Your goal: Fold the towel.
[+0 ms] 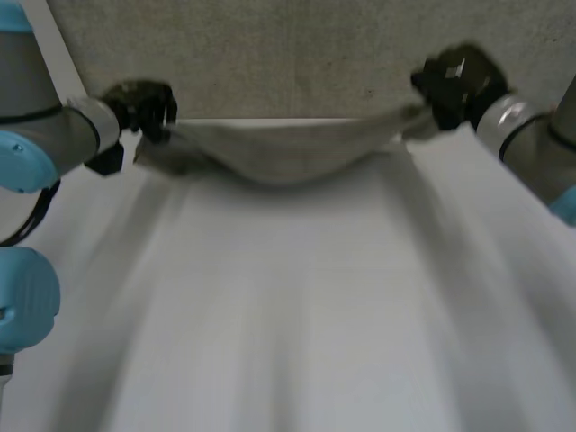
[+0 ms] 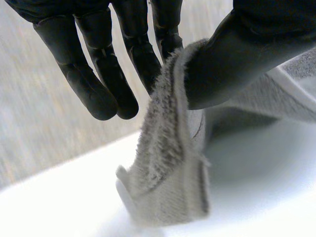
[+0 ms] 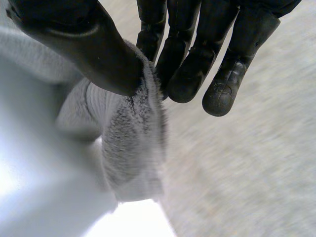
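Note:
A grey towel (image 1: 288,148) hangs stretched between both hands above the table's far edge, sagging in the middle. My left hand (image 1: 144,106) holds its left end; in the left wrist view the thumb (image 2: 237,54) pinches the towel's corner (image 2: 170,163) against the fingers (image 2: 143,54). My right hand (image 1: 454,81) holds the right end, a little higher; in the right wrist view its thumb (image 3: 94,49) pinches the towel's edge (image 3: 133,133) against the fingers (image 3: 182,59).
The white table (image 1: 288,315) spreads from the towel toward the near edge. Beyond its far edge lies a grey speckled floor (image 1: 270,54). Both grey arms with light-blue caps come in from the sides.

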You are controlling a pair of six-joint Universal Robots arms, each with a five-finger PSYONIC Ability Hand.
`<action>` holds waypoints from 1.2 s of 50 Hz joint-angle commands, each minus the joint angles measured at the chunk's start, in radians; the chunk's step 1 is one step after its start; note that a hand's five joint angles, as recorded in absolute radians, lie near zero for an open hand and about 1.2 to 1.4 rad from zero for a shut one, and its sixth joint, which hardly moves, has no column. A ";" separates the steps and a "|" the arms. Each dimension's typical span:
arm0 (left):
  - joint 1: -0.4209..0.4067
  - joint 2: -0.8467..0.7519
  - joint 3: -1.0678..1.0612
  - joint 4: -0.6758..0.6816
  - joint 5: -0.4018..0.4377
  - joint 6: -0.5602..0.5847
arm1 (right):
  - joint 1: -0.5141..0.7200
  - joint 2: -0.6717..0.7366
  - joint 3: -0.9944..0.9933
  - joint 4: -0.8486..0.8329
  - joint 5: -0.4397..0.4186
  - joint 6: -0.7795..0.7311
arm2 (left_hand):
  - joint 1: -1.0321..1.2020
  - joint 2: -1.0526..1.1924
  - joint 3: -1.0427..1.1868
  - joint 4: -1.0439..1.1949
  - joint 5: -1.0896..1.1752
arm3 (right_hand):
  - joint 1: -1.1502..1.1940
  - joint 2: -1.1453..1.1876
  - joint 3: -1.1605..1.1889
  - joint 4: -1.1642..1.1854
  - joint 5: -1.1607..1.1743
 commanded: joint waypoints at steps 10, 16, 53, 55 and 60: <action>0.018 -0.055 0.093 -0.064 -0.019 0.017 | -0.034 -0.010 0.210 0.036 0.000 -0.141 | -0.065 -0.125 -0.155 -0.130 -0.275 | 0.061 0.064 0.060 0.055 0.044; -0.005 -0.055 0.127 -0.066 -0.063 0.017 | -0.039 -0.009 0.223 0.032 0.000 -0.139 | -0.065 -0.125 -0.155 -0.130 -0.275 | 0.061 0.064 0.060 0.055 0.044; -0.122 -0.010 -0.085 -0.060 -0.381 0.173 | -0.037 0.002 0.246 0.013 -0.003 -0.141 | -0.065 -0.125 -0.155 -0.130 -0.275 | 0.061 0.064 0.060 0.055 0.044; -0.122 -0.009 -0.088 -0.060 -0.384 0.175 | -0.037 0.002 0.247 0.013 -0.003 -0.141 | -0.065 -0.125 -0.155 -0.130 -0.275 | 0.061 0.064 0.060 0.055 0.044; -0.120 -0.004 -0.090 -0.060 -0.385 0.178 | -0.037 0.004 0.247 0.013 -0.003 -0.141 | -0.065 -0.125 -0.155 -0.130 -0.275 | 0.061 0.064 0.060 0.055 0.044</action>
